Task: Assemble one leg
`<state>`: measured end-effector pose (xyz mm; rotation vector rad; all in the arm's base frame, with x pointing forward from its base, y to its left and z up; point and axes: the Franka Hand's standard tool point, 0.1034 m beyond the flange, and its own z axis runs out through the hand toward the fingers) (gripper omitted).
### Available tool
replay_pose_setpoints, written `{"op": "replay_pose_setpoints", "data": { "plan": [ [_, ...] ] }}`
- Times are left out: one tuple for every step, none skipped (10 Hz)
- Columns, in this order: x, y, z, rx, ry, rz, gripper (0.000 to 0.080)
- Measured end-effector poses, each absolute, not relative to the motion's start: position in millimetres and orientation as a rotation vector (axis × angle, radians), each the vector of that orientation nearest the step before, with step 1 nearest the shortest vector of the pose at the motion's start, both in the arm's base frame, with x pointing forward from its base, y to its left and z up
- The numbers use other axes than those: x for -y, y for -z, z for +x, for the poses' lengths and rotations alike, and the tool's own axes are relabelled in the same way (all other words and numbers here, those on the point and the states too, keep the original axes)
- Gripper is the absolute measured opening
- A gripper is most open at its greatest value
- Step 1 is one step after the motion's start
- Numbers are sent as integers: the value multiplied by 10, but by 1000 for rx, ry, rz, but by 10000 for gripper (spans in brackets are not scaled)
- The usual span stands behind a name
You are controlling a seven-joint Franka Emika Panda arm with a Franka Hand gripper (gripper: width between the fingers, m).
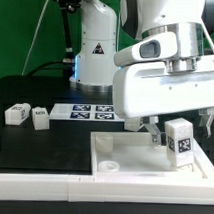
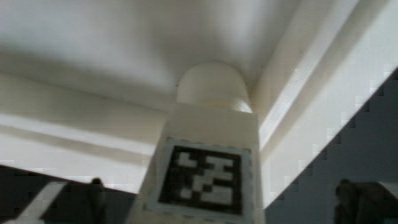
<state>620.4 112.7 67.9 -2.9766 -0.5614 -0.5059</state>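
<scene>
Claw (image 1: 178, 128) first: from my remote seat I see it hanging over the exterior view's right side, fingers (image 2: 63, 202) spread, one on each side of the leg (image 1: 179, 141). The wrist view shows a dark gap between each finger and the block, so nothing is pinched. Sweeping the exterior view from its left, two spare blocks (image 1: 17, 114) (image 1: 41, 115) lie close together on the black table (image 1: 44, 143), each with a tag face toward the camera. Next comes the marker board (image 1: 90, 112), flat on the table in front of the arm's white base (image 1: 97, 45). Right of that sits the white tray (image 1: 133, 156), with one round hole (image 1: 108, 167) showing at its near corner. Farthest right, the leg stands slightly tilted inside the tray, tag facing the camera, its lower end down at the tray floor. From the wrist, the leg (image 2: 210, 150) runs away from the lens, its rounded far tip close to an inner wall of the tray (image 2: 107, 60). I cannot tell whether that tip sits in a hole.
</scene>
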Motion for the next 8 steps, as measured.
{"op": "replay_pose_setpoints", "data": {
  "plan": [
    [-1127, -690, 6206, 562, 504, -2977, 649],
    [-1127, -768, 6210, 566, 492, -2979, 649],
    [-1122, -862, 6221, 572, 487, -2980, 649],
    [-1105, -893, 6215, 571, 463, -2984, 649],
    [-1124, -879, 6206, 575, 434, -2985, 649],
    [-1120, -876, 6208, 574, 439, -2985, 649],
    [-1133, -850, 6165, 571, 380, -2989, 649],
    [-1149, -833, 6128, 580, 244, -2993, 649]
  ]
}}
